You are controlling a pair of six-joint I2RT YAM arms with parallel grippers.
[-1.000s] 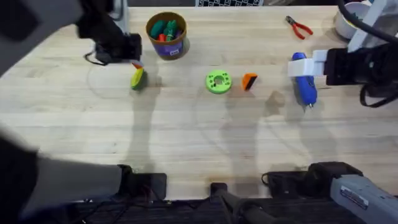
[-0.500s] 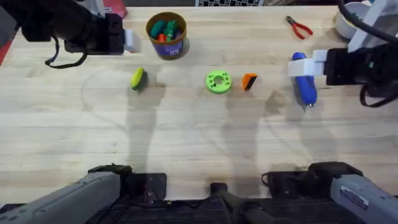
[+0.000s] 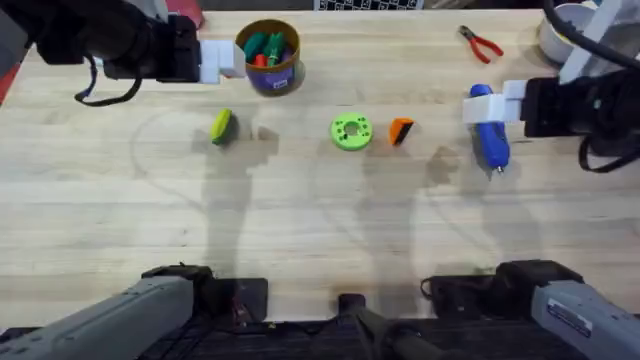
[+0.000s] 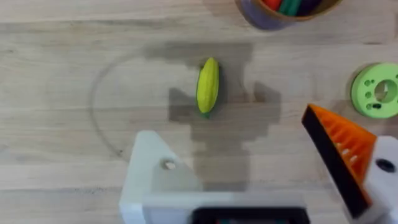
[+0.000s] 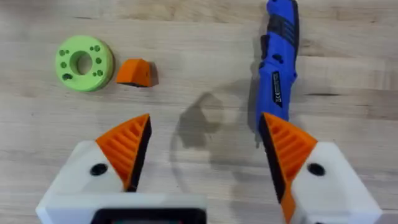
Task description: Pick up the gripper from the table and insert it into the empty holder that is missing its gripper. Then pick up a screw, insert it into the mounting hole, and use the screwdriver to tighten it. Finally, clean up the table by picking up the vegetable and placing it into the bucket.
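Observation:
The small orange wedge (image 3: 401, 130) lies on the table right of a green disc (image 3: 351, 131); the right wrist view shows this wedge (image 5: 134, 73) too. My left gripper (image 3: 222, 62) hovers open just left of the bucket (image 3: 268, 55). One of its fingers is the bare white holder (image 4: 155, 177); the other carries an orange wedge (image 4: 339, 149). The yellow vegetable (image 3: 221, 126) lies below it on the wood, also seen as the vegetable (image 4: 208, 85) in the left wrist view. My right gripper (image 5: 205, 124) is open above the blue screwdriver (image 3: 488, 135).
The bucket holds several colourful toy pieces. Red-handled pliers (image 3: 482, 43) and a white bowl (image 3: 560, 30) sit at the far right. Bare wood lies in the near half of the table.
My left gripper has pulled away from the vegetable toward the far side and now sits beside the bucket. The vegetable stays on the table. The right arm has not moved.

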